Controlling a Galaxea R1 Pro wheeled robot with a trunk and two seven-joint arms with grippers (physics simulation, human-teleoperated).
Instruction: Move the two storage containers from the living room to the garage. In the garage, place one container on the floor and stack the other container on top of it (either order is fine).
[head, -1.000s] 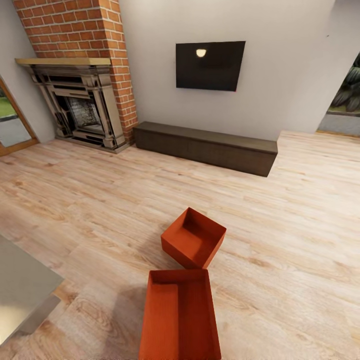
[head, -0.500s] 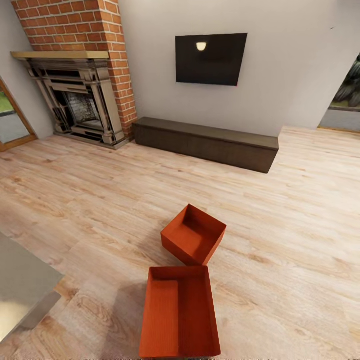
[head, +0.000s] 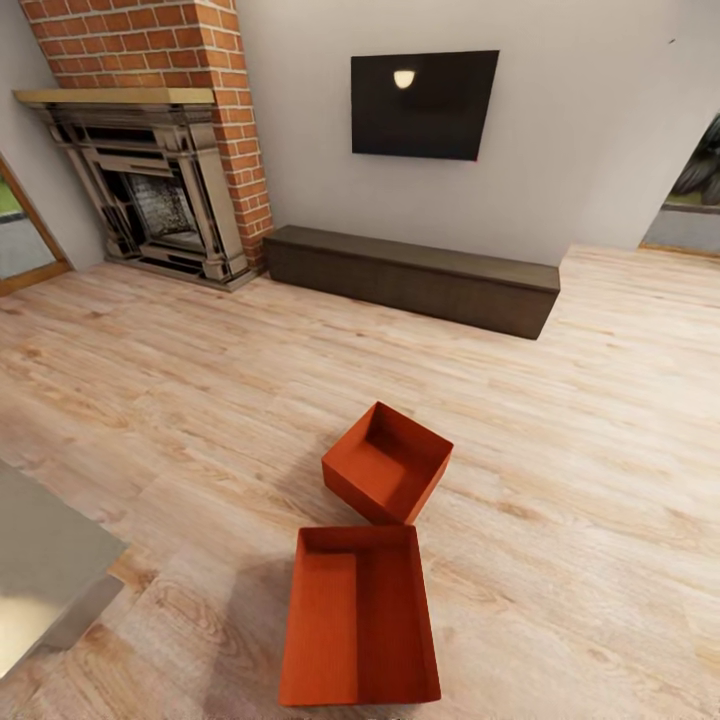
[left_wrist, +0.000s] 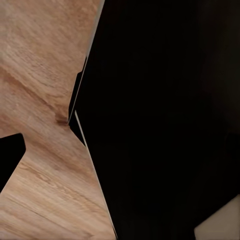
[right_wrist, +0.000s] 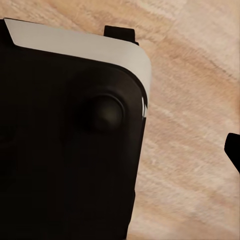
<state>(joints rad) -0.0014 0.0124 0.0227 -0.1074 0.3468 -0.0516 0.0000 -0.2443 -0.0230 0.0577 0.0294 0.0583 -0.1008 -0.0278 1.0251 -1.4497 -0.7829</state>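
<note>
**Both bins on the living-room planks, straight ahead of the robot**

Head view: the two storage containers sit on the pale wood-plank floor (head: 600, 450), well out from the long low cabinet (head: 415, 280), the brick fireplace (head: 150, 180) and the wall TV (head: 424, 104). The nearer container (head: 360, 618) lies at the floor's near edge, its long axis pointing away from the robot, roughly centred ahead, so neither arm looks clearly nearer. The farther container (head: 388, 464) is turned cornerwise, one corner almost touching the nearer bin's far rim.

Left wrist view: dark robot body against wood planks; how far the gripper stands open cannot be told.

Right wrist view: again dark housing over planks, with no bin held; the opening cannot be told.
</note>
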